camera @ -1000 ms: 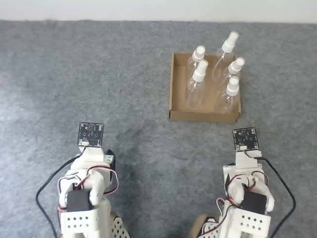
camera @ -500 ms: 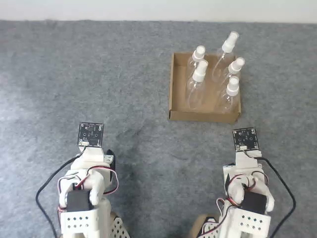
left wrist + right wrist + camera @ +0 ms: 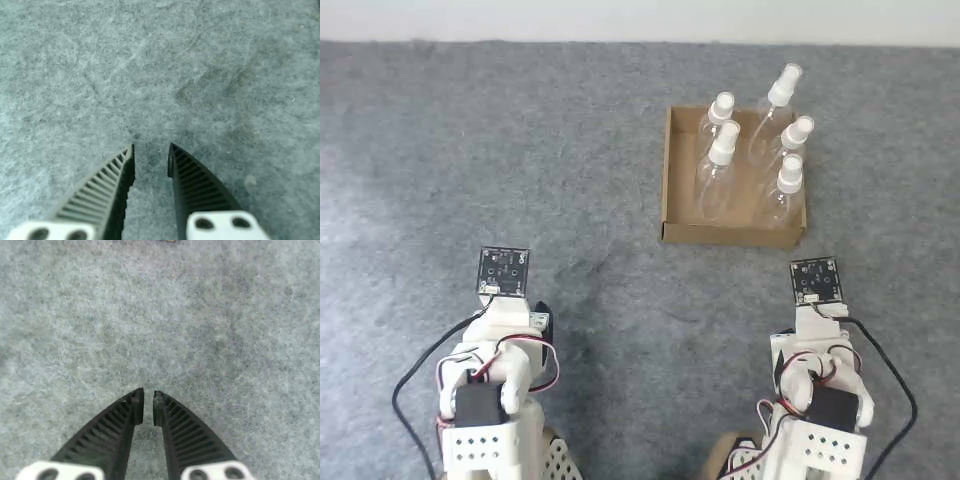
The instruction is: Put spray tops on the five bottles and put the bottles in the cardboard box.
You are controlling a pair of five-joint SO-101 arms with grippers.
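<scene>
High view — the five bottles [image 3: 718, 185] are standing upright inside the cardboard box [image 3: 667, 180], each one wearing a white spray top [image 3: 790, 173], so I am judging the task to be finished or all but finished. The bottles are crowding close together. Since the box walls are looking low against them, the neighbours are probably doing much of the work of keeping each one upright.

Both arms are sitting folded back at the near edge of the grey felt table [image 3: 520, 150], well apart from the box. I am reading this as a rest pose that is keeping them out of the way of the packed bottles. The arm nearer the box [image 3: 817, 345] is probably the right one, since the right wrist view is catching a brown sliver [image 3: 170, 241] that looks like cardboard.

The left gripper [image 3: 151, 147] is hanging over bare felt with its fingers apart by a narrow gap, holding nothing. The right gripper [image 3: 148, 392] is showing its fingers almost together — just a slit between the tips — and it is empty too.

As for writing, the bottles are clear and are carrying no label that I can make out, and the box is showing plain cardboard. The small dark boards [image 3: 504, 271] on the wrists are bearing marks too small to read.
</scene>
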